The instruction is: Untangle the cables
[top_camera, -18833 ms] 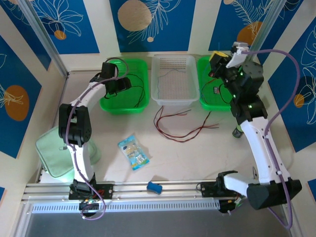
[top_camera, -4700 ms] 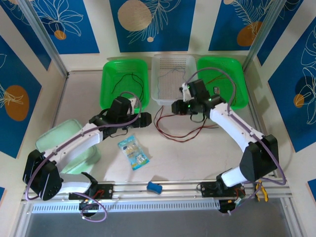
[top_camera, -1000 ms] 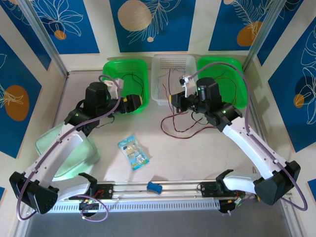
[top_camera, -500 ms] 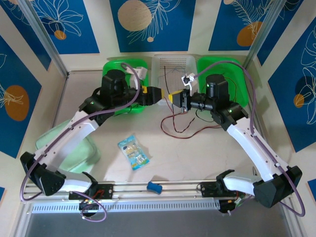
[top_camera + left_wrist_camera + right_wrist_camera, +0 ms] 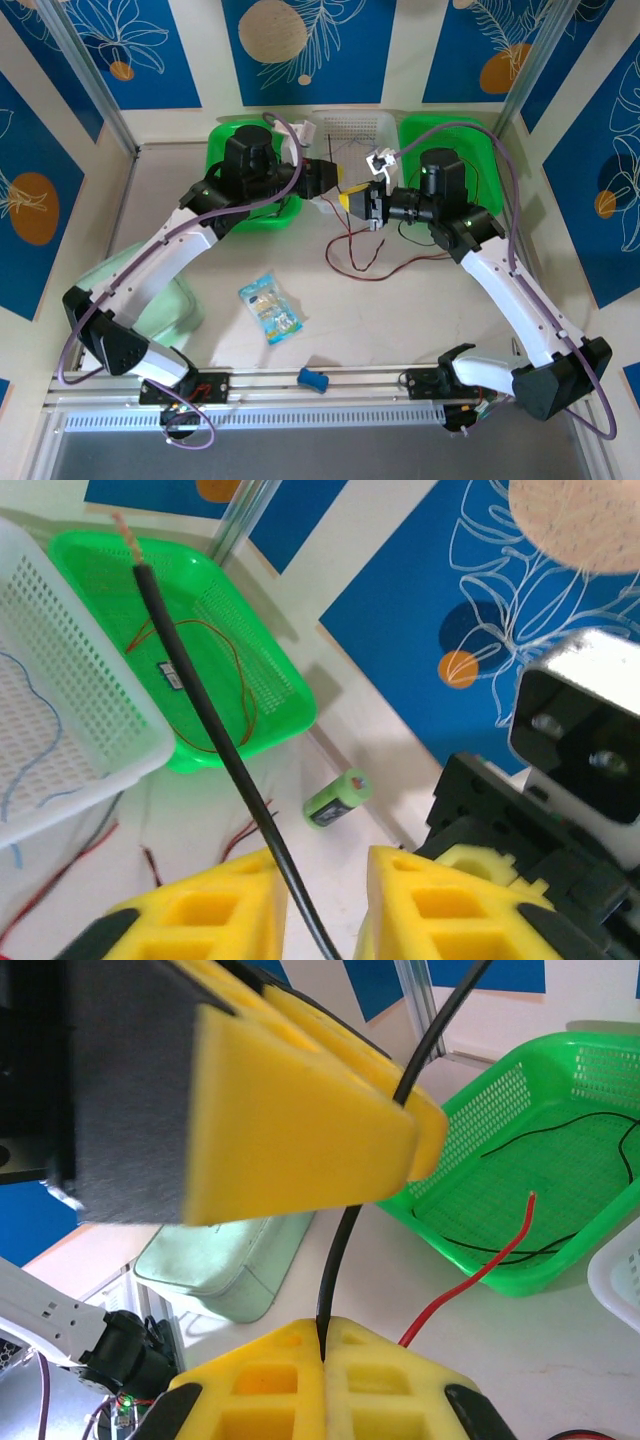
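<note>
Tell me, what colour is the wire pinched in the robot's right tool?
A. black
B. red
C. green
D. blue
A. In the right wrist view, the yellow fingers of the right tool are shut on a black cable that runs up from between them.

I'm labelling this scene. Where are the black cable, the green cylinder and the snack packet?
black cable [image 5: 195,680], left wrist view, mid-length
green cylinder [image 5: 338,797], left wrist view, its body
snack packet [image 5: 270,310], top view, its centre
</note>
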### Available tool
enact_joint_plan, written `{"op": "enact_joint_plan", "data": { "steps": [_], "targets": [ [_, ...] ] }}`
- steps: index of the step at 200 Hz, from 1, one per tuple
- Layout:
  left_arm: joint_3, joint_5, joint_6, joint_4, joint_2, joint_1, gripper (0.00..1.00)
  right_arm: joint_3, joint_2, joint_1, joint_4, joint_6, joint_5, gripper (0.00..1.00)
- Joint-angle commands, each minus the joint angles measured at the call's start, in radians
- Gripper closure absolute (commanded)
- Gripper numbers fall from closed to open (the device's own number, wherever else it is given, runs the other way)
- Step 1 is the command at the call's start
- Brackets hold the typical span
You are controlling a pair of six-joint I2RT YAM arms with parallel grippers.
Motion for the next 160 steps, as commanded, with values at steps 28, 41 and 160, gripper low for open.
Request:
{"op": "enact_joint_plan", "data": {
  "steps": [28, 41, 160],
  "targets": [
    [0.063, 0.004, -0.029, 0.061, 0.002, -0.011, 1.00, 0.042, -0.030, -0.015, -0.012, -0.044, -0.014, 0.88],
    [0.075, -0.015, -0.031, 0.056, 0.000, -0.009, 1.00, 0.041, -0.044, -0.015, -0.017, -0.062, 0.012, 0.74],
    [0.109, -0.097, -0.056, 0.046, 0.006, -0.014, 1.00, -0.278, -0.300, 0.411, 0.284, -0.785, 0.614, 0.55]
  ]
}}
